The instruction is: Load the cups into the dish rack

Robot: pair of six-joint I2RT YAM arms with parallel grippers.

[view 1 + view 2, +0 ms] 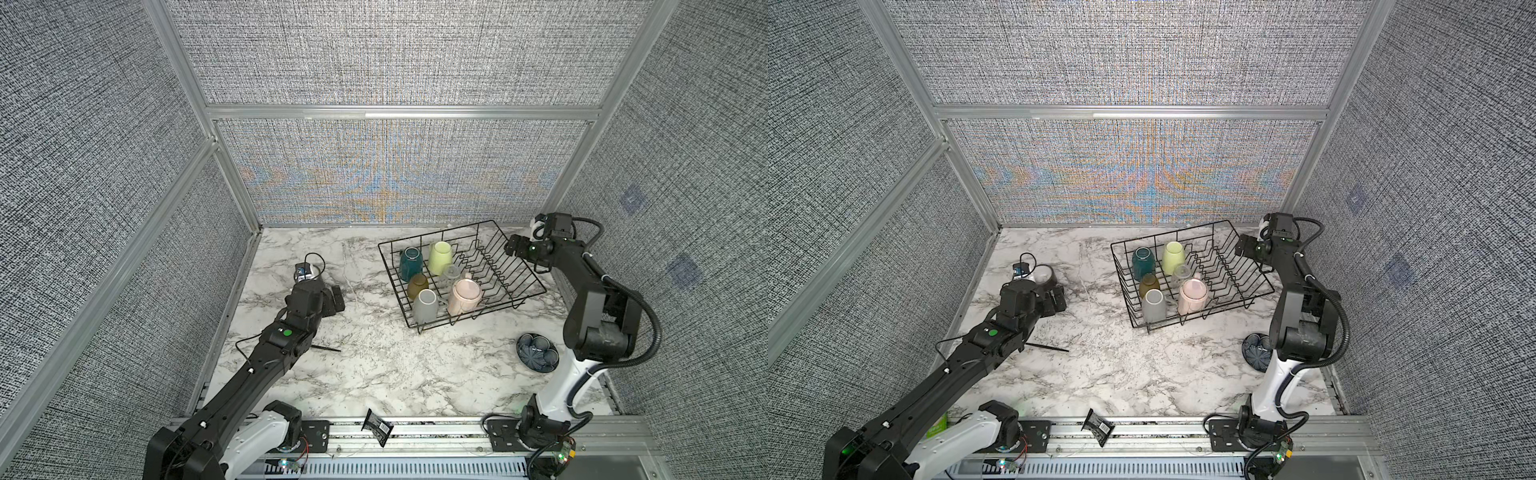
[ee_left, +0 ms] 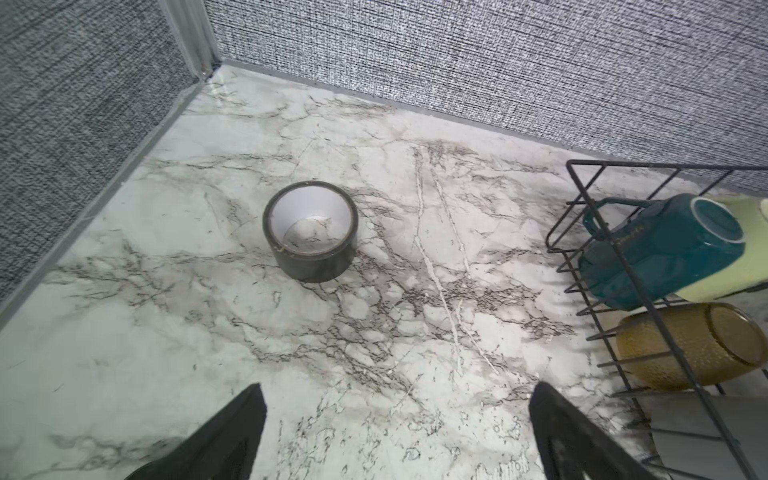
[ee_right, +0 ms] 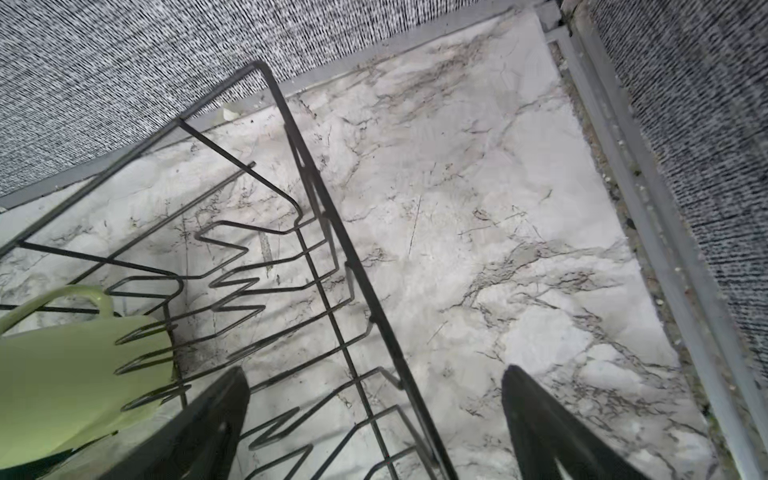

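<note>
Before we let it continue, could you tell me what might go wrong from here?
The open right gripper hangs over the rim of the rack; closing or moving sideways could snag and drag it. The open left gripper faces the tape roll, which it might wrongly pick up.

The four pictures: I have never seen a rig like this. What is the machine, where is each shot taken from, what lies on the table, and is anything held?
Two black robot arms are mounted at the near edge of a marble table. Both top views look down from one overhead camera pair. The other two pictures come from cameras on the arms' wrists.

The left gripper is open and empty, facing a black tape roll. The right gripper is open and empty above the rim of the dish rack.

Six cups sit in the rack: teal mug, light green mug, clear glass, amber tumbler, grey mug and pink mug. A dark blue bowl lies near the right arm.
</note>
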